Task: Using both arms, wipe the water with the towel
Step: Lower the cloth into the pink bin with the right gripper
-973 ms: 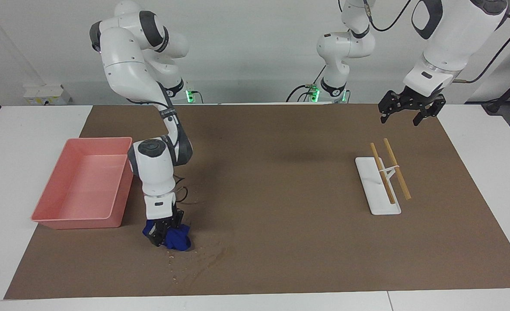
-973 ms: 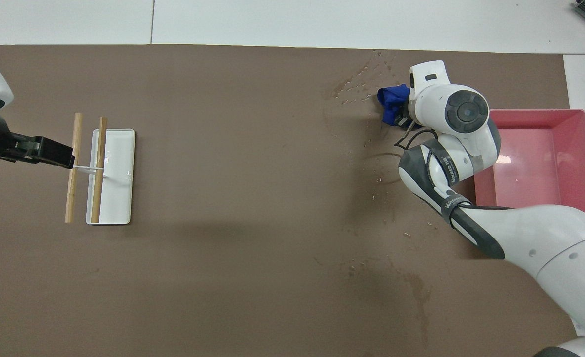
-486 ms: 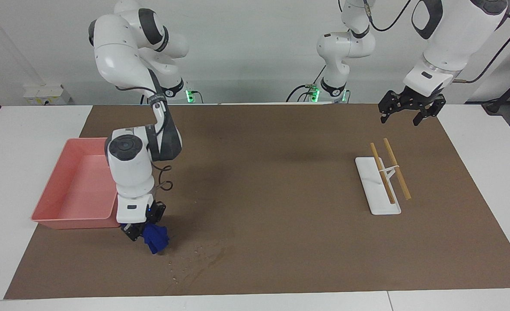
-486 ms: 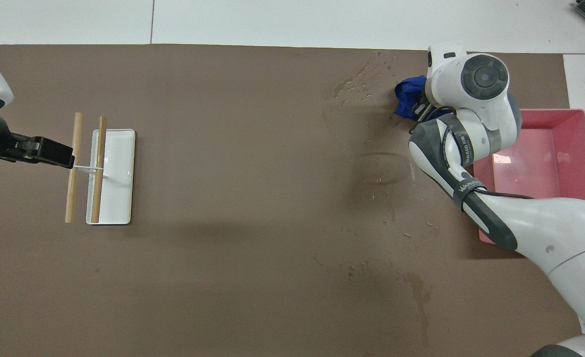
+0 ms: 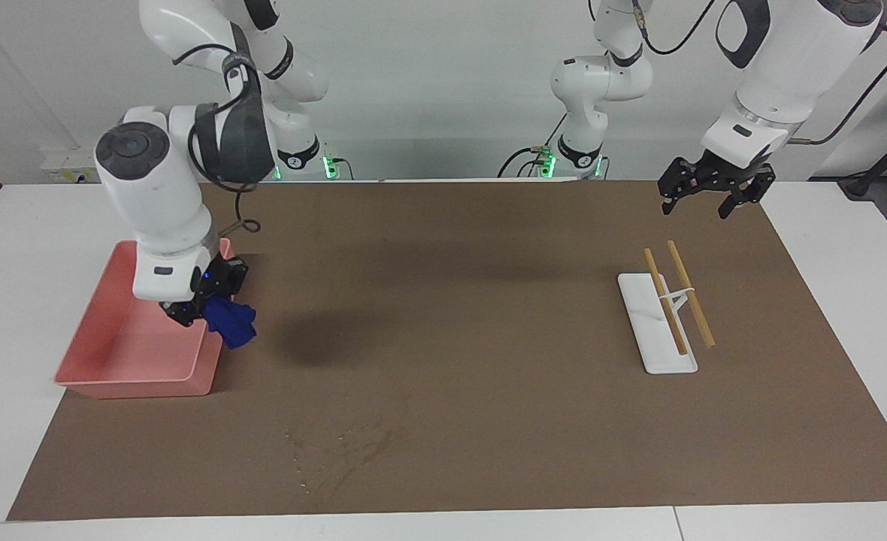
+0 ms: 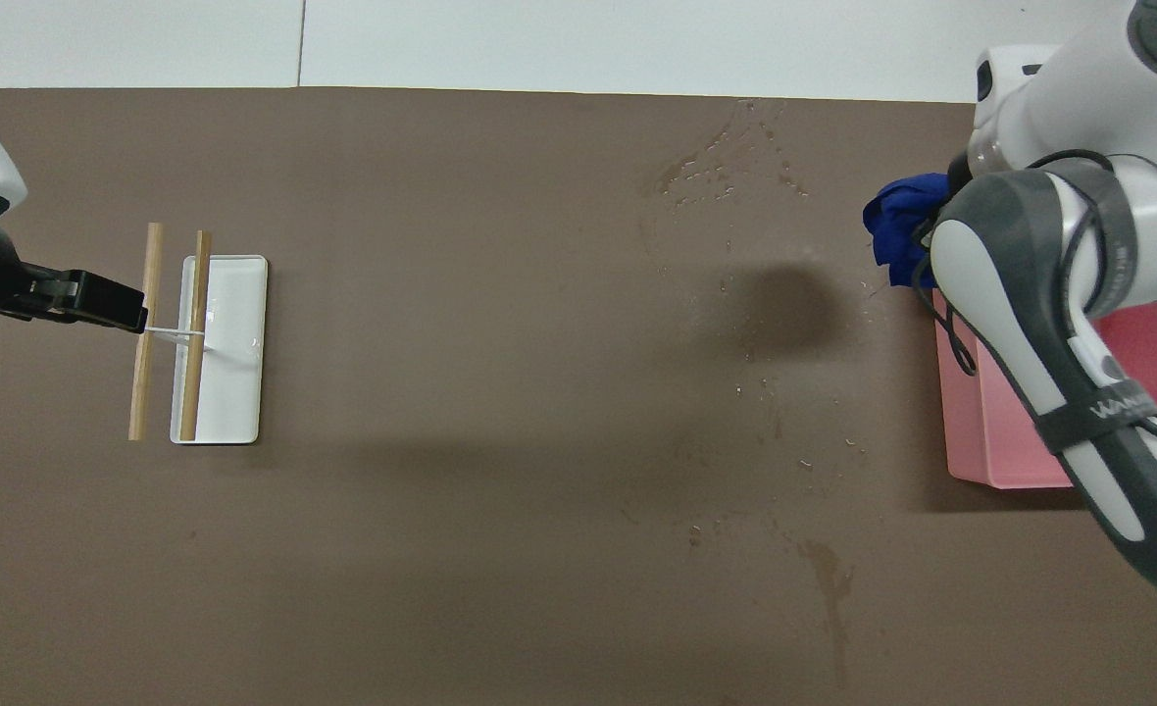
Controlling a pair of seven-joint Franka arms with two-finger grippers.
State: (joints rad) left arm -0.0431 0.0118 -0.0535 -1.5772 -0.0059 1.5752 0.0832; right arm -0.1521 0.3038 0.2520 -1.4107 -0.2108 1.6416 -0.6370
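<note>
Towel (image 5: 231, 321) hangs bunched from the right end effector (image 5: 188, 309), which is clenched on it and raised over the rim of the pink tray (image 5: 124, 353) on the side facing the middle of the counter (image 5: 7, 248). In the overhead view the towel (image 6: 900, 227) shows as a blue bundle over the tray's corner (image 6: 961, 431) farthest from the robots. Tray sits on the brown mat (image 5: 488, 300) at the right arm's end of the counter.

Water (image 5: 338, 451) lies as a faint smear with pale specks on the mat near the mat's edge farthest from the robots, apart from the tray; the overhead view shows it (image 6: 726, 167) as glinting drops beside the towel.

Left end effector (image 5: 712, 197) hovers released, fingers spread, over the mat at the left arm's end. White rack (image 5: 658, 327) with two wooden sticks (image 5: 676, 293) rests on the mat under it.
</note>
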